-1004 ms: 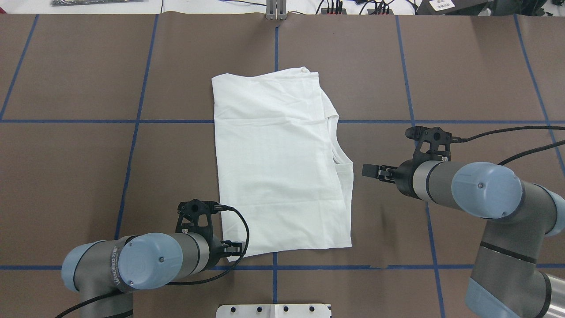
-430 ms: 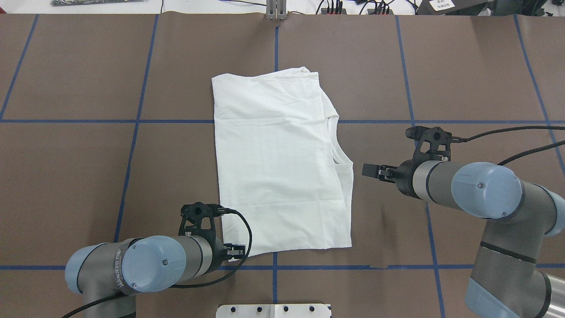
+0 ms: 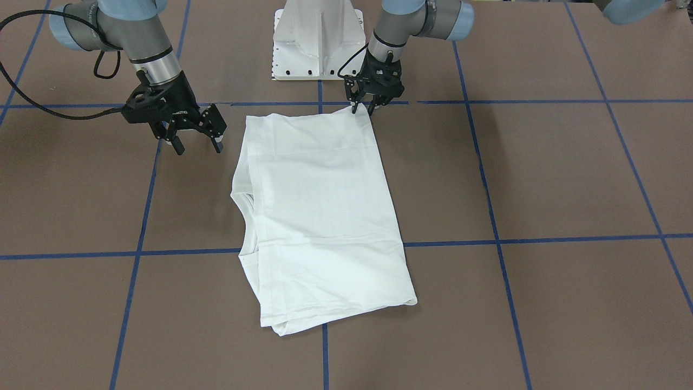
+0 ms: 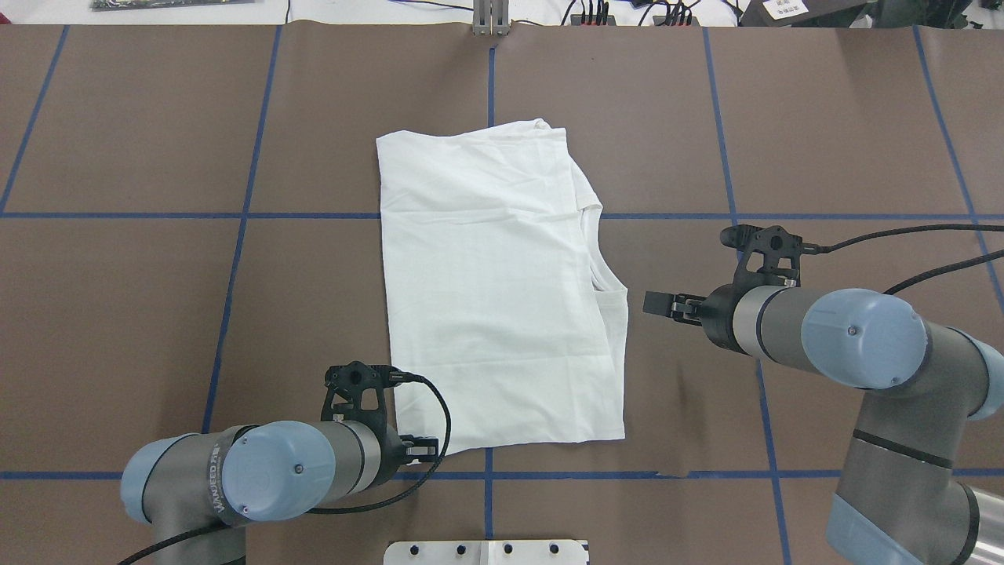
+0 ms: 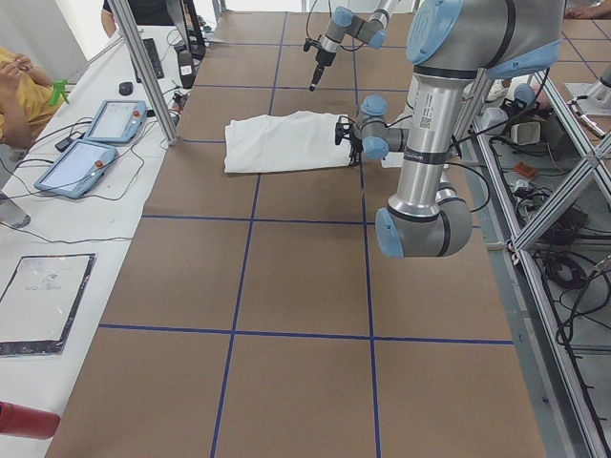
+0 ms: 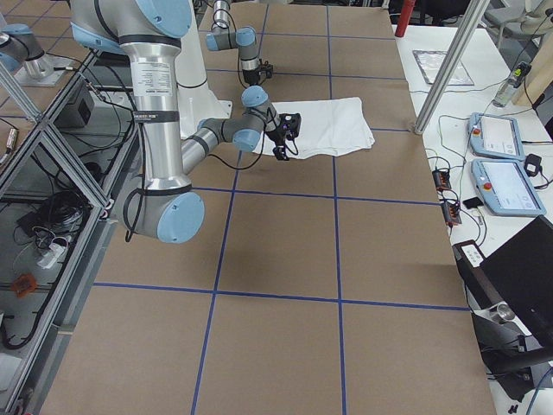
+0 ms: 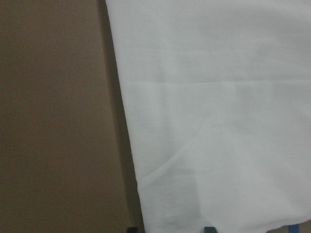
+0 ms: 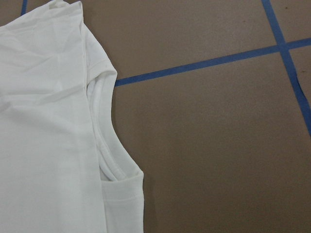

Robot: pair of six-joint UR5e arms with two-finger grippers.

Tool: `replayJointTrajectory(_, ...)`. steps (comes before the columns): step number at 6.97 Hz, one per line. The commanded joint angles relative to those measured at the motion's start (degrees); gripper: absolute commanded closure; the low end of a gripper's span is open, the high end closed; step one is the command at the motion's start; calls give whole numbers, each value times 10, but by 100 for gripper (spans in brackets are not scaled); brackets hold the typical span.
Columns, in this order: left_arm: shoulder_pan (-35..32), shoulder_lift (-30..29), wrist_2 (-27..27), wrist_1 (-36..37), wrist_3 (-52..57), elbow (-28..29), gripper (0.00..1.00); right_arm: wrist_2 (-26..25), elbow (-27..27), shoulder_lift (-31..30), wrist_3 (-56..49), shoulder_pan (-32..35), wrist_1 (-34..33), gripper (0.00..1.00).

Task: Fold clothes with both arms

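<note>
The white T-shirt (image 4: pixel 494 298) lies folded into a tall rectangle mid-table, also in the front view (image 3: pixel 319 216). Its collar opening (image 8: pixel 109 165) faces my right arm; no printed text shows. My left gripper (image 4: pixel 425 449) is low at the shirt's near-left corner (image 3: pixel 363 110). Its jaws are narrowed but apart. In the left wrist view the cloth (image 7: pixel 218 121) lies between the two fingertips at the bottom edge. My right gripper (image 4: pixel 652 303) is open and empty, hovering just off the collar side (image 3: pixel 196 145).
The white pedestal base (image 3: pixel 316 43) stands at the near table edge behind the shirt. Blue tape lines (image 4: pixel 243 212) grid the brown table cover. Tablets (image 5: pixel 115 119) and a seated person (image 5: pixel 19 86) are on a side bench at the far side.
My left arm has shifted slightly right and toward the robot, bringing its gripper closer onto the shirt's near-left corner. The right arm and the shirt have not moved.
</note>
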Motion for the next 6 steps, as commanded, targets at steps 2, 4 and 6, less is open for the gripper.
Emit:
replayJointTrajectory(2, 0, -2, 1, 0, -14, -1, 100, -10, 0, 0, 1, -9, 0, 0)
replayJointTrajectory(4, -2, -2, 1, 0, -16, -14, 100, -52, 1, 7, 109, -43, -16, 2)
replayJointTrajectory(6, -6, -2, 0, 0, -16, -34, 100, -82, 2, 37, 272, -87, -94, 18)
